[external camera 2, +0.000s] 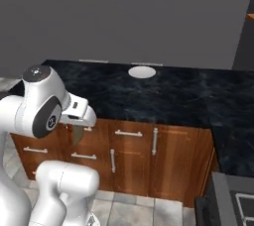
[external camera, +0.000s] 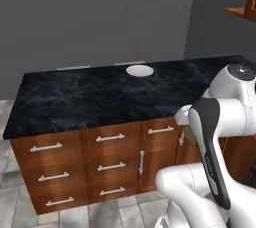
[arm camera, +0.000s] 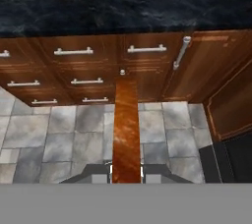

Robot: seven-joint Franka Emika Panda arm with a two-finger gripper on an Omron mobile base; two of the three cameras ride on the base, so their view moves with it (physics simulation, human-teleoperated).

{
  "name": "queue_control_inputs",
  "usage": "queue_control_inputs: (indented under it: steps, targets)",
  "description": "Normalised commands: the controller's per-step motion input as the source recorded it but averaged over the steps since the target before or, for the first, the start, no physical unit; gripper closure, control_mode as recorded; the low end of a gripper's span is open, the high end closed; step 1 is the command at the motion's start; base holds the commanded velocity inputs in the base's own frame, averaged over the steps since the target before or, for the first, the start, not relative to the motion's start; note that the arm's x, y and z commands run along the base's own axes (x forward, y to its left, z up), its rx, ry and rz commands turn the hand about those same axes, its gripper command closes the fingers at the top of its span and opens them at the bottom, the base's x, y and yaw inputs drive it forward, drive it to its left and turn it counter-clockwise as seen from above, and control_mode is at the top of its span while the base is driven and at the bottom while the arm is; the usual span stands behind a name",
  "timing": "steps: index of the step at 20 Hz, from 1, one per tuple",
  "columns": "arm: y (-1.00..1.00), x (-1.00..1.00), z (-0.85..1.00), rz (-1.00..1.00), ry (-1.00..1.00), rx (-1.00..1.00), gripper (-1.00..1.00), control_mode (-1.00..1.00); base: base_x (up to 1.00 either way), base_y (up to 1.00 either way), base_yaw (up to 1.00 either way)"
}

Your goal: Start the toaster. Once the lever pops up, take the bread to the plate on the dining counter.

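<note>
Brown-crusted bread (arm camera: 126, 129) pinched between fingers (arm camera: 98, 171).

The dining counter (external camera: 90, 99), black marbled top on a reddish-brown wood base with drawers, is seen standing on a grey tiled floor (arm camera: 64, 129). One small white plate (external camera: 140, 70) is found lying flat on the top, out toward 12 o'clock by the far edge.
</note>
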Motion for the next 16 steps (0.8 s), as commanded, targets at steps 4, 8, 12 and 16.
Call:
queue_control_inputs:
  steps: [4, 8, 12, 16]
  targets:
    - [0.00, 0.00, 0.00, 0.00, 0.00, 0.00, 1.00, 1.00, -0.02, 0.48, 0.28]
    - [0.00, 0.00, 0.00, 0.00, 0.00, 0.00, 1.00, 1.00, -0.01, 1.00, 0.16]
    - [0.00, 0.00, 0.00, 0.00, 0.00, 0.00, 1.00, 1.00, 0.04, 1.00, 0.02]
    - [0.00, 0.00, 0.00, 0.00, 0.00, 0.00, 1.00, 1.00, 0.26, 1.00, 0.00]
